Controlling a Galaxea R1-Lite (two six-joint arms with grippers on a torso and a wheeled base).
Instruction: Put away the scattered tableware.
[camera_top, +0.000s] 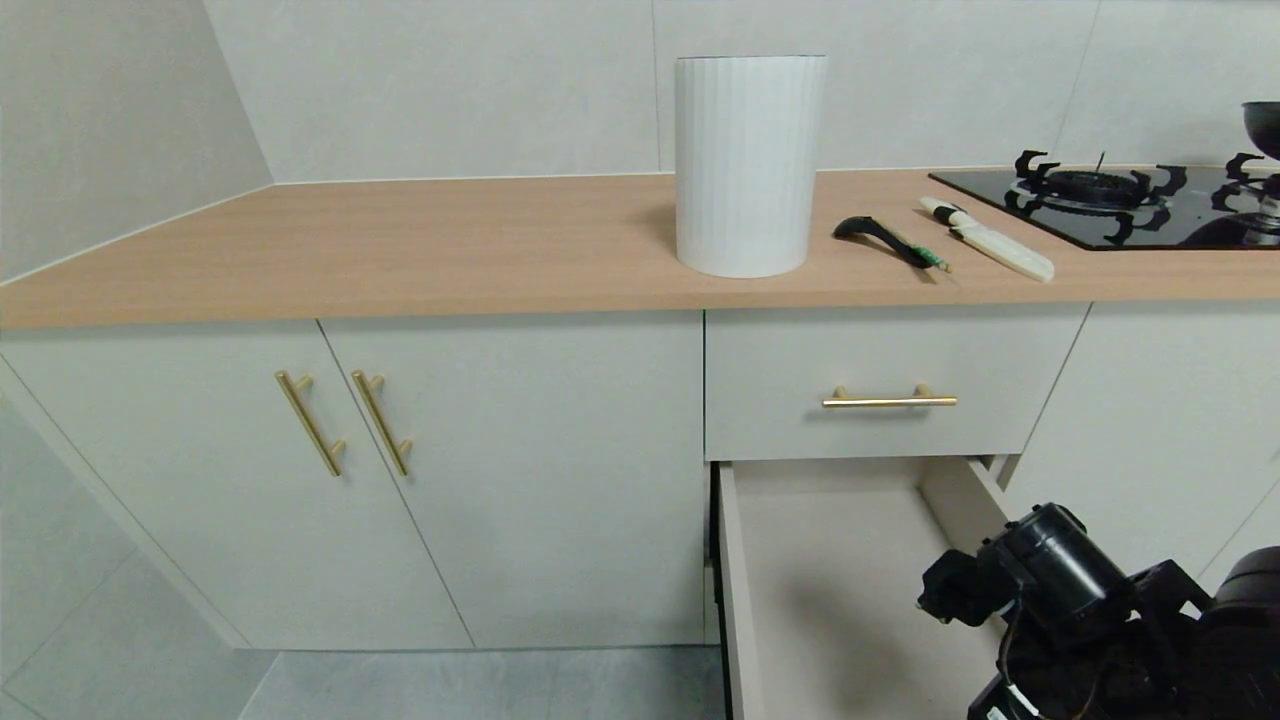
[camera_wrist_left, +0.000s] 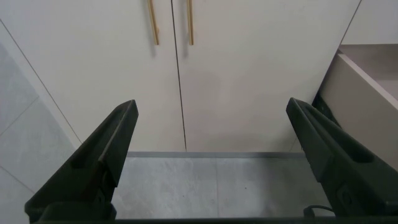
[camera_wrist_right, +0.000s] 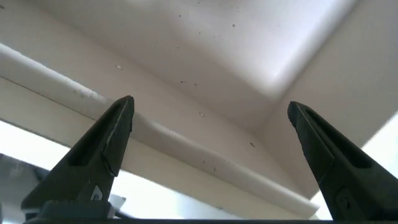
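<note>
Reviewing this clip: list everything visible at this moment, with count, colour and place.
container: one, white, ribbed, upright on the countertop
black utensil: one, green tip, on countertop right of container
knife: one, white, between utensil and cooktop
cooktop: one, black, countertop's right end
cabinet doors: two, pale grey, gold handles, shut
upper drawer: one, pale grey, shut
lower drawer: one, pulled open
left claw: open, facing cabinet doors
right claw: open, pointing into lower drawer
</note>
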